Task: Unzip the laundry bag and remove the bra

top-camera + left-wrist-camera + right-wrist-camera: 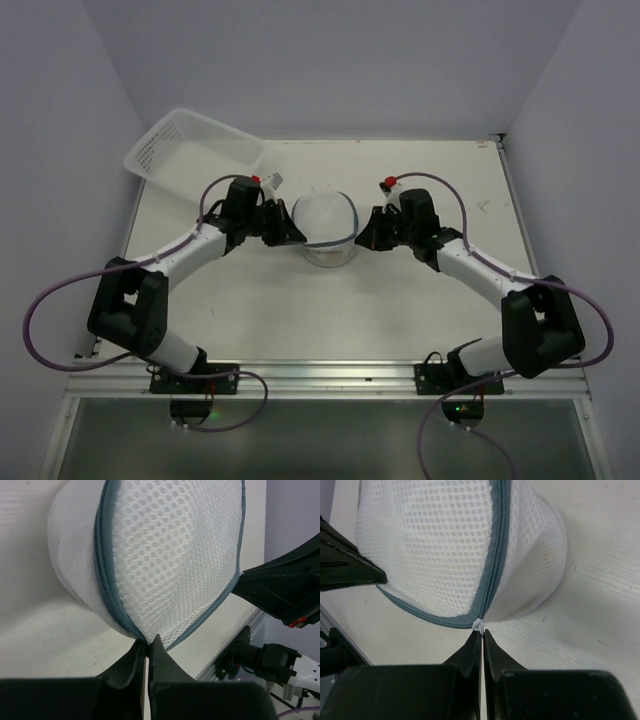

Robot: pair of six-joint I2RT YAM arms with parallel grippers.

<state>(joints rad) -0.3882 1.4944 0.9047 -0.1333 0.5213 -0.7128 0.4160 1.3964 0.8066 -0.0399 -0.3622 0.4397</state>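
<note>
The laundry bag [326,225], a white mesh dome with a grey-blue zipper rim, stands mid-table between both arms. My left gripper [296,235] is shut on the bag's rim at its left side; in the left wrist view the fingertips [148,645] pinch the mesh where the zipper [105,565] meets the seam. My right gripper [362,238] is shut on the small white zipper pull [478,625] at the bag's right side, just below the zipper [496,555]. The bra is hidden; nothing shows through the mesh.
A white plastic lattice basket [195,150] sits tilted at the table's back left corner. The table's front rail [330,375] runs between the arm bases. Walls close in the left, back and right sides.
</note>
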